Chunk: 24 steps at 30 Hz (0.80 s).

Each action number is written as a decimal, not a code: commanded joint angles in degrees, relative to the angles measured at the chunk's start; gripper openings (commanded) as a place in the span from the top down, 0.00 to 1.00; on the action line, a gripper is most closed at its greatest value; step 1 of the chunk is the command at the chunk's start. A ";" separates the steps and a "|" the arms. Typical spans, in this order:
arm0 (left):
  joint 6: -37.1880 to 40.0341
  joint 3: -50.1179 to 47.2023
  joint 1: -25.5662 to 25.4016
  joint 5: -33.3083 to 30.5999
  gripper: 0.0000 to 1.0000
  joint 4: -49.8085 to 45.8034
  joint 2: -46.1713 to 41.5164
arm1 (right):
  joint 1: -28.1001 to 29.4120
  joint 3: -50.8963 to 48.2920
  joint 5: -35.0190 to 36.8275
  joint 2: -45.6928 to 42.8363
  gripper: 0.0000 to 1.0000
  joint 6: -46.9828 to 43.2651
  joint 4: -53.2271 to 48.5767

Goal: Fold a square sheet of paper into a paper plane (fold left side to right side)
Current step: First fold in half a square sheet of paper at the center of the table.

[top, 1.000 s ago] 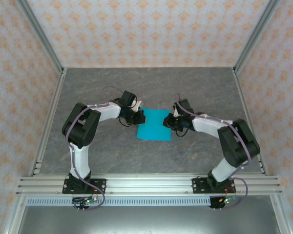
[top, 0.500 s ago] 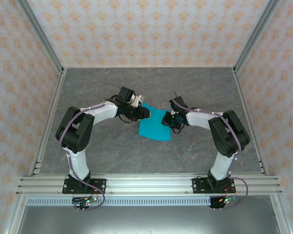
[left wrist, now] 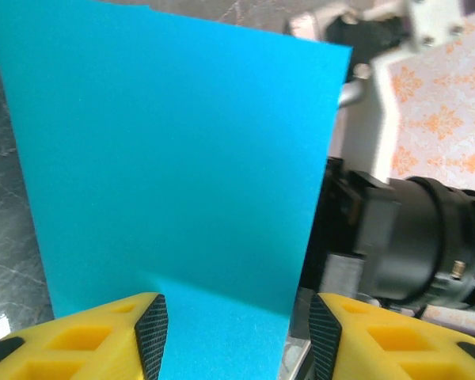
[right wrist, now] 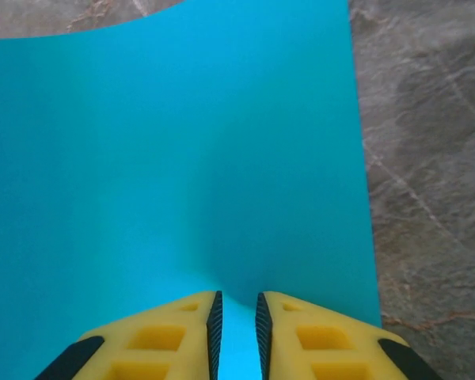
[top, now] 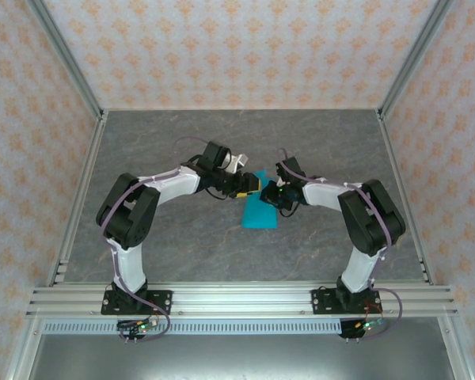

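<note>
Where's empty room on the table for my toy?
The middle is crowded: the left arm and right arm meet at the blue paper. Bare table lies beyond them, along the back wall, and between the paper and the front rail.

My remote view: a grey marbled tabletop, orange-patterned walls, an aluminium rail in front, evenly lit.
</note>
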 commanded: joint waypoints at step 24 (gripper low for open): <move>-3.07 1.30 0.13 -1.44 0.67 4.16 3.40 | -5.15 -13.23 -12.98 -11.31 0.54 15.26 27.99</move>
